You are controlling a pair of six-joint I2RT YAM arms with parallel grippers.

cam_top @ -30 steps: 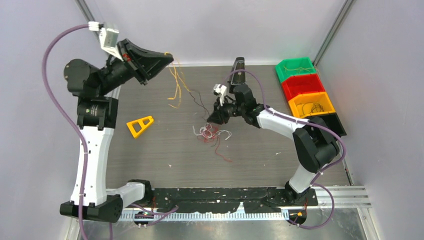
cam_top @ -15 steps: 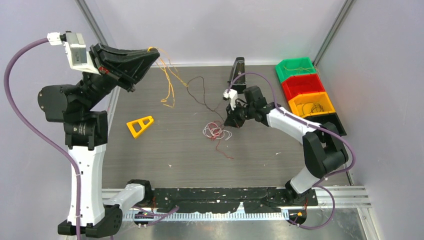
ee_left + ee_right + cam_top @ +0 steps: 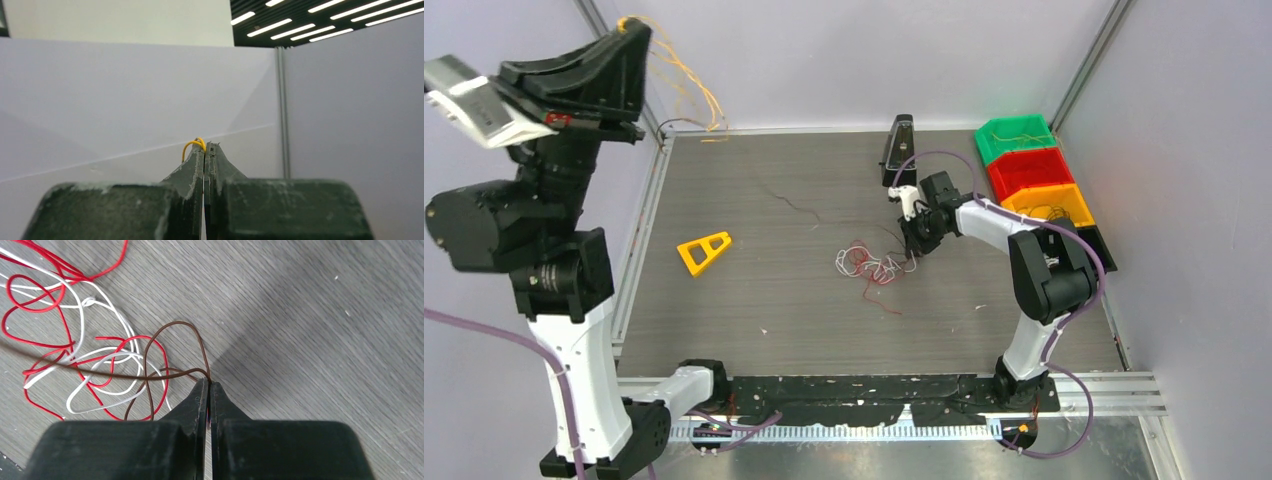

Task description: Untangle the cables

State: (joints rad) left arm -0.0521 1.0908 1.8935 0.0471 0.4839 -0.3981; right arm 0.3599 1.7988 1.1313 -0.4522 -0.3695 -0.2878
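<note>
A small tangle of red and white cables (image 3: 869, 265) lies mid-table, with a red strand trailing toward the front. My right gripper (image 3: 914, 250) is down at the tangle's right edge, shut on a dark brown cable. In the right wrist view that brown cable (image 3: 170, 327) loops out of the shut tips of the right gripper (image 3: 208, 383), beside the red and white loops (image 3: 75, 340). My left gripper (image 3: 629, 25) is raised high at the far left, shut on yellow and orange cables (image 3: 689, 90) that hang free of the tangle. A yellow loop (image 3: 190, 145) pokes from the left gripper's tips (image 3: 205, 145). A thin dark strand (image 3: 784, 200) of the brown cable stretches toward the yellow cables.
A yellow triangular piece (image 3: 704, 250) lies on the left of the table. Green (image 3: 1016, 138), red (image 3: 1029, 170), yellow (image 3: 1049, 208) and black (image 3: 1094, 248) bins line the right edge, some holding cables. A black block (image 3: 898, 148) stands at the back centre. Walls enclose the table.
The left arm rose up and leftward, carrying the yellow and orange cables off the table. The right gripper shifted right, closed on the brown cable, and the tangle slid slightly right.
</note>
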